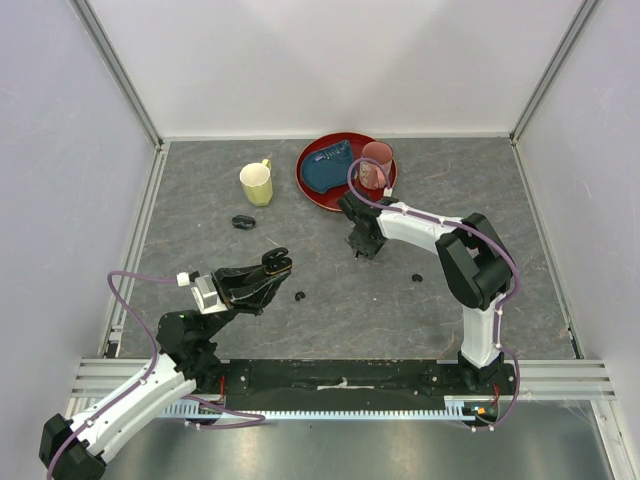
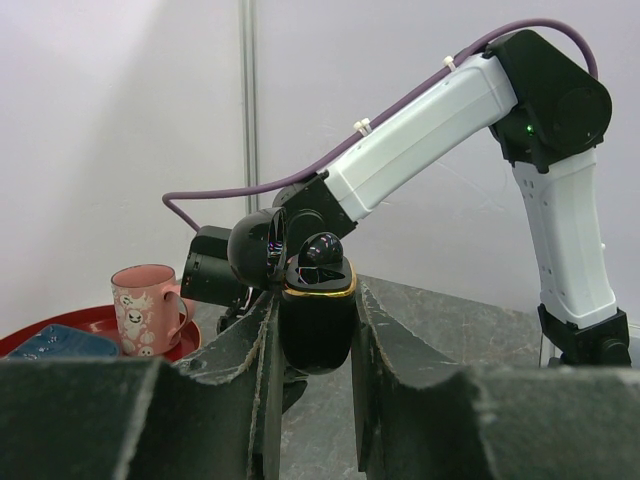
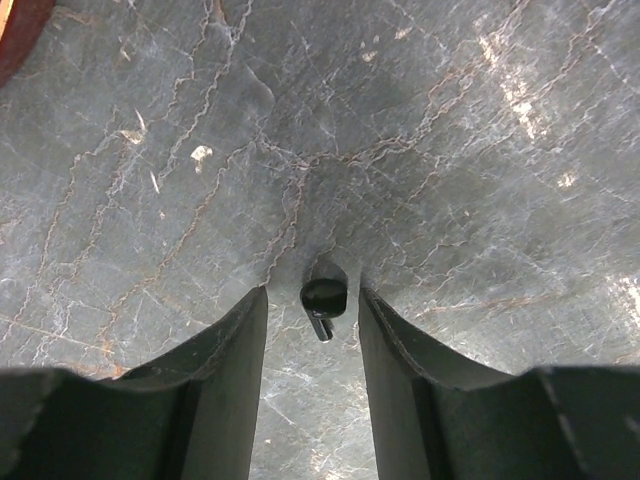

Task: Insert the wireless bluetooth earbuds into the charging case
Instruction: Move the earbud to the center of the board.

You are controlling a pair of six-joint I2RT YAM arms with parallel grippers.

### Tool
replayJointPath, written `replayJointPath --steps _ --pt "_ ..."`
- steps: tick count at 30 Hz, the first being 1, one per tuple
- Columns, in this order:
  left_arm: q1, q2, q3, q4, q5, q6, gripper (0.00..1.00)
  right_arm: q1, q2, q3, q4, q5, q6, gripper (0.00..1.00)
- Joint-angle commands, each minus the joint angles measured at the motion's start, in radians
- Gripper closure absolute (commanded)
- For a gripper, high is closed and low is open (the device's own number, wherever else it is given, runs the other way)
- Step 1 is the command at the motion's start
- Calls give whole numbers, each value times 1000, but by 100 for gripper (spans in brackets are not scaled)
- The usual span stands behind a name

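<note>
- Left gripper (image 2: 315,300) is closed firmly on the charging case (image 2: 318,335), which sits between its fingers with the lid (image 2: 262,245) tipped open.
- Right gripper (image 3: 313,298) points down at the table (image 3: 450,150). Its jaws are about half open and hold nothing.
- One earbud (image 3: 323,299) lies on the table in the gap between these two fingers, touching neither of them.
- A second earbud (image 1: 300,295) lies just beside the left gripper, and a third earbud (image 1: 416,277) lies near the right arm.
- Another case (image 1: 243,221) lies near the yellow mug (image 1: 257,183).

left gripper (image 1: 274,263) clamped, right gripper (image 1: 362,247) parted
</note>
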Motion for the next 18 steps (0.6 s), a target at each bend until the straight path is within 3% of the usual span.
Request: replayJointPath --steps 1,18 --pt "-2 -2 1 37 -26 39 98 -6 15 30 -21 30 21 52" --pt "-2 4 4 37 -28 34 98 -6 26 15 -21 27 1 61"
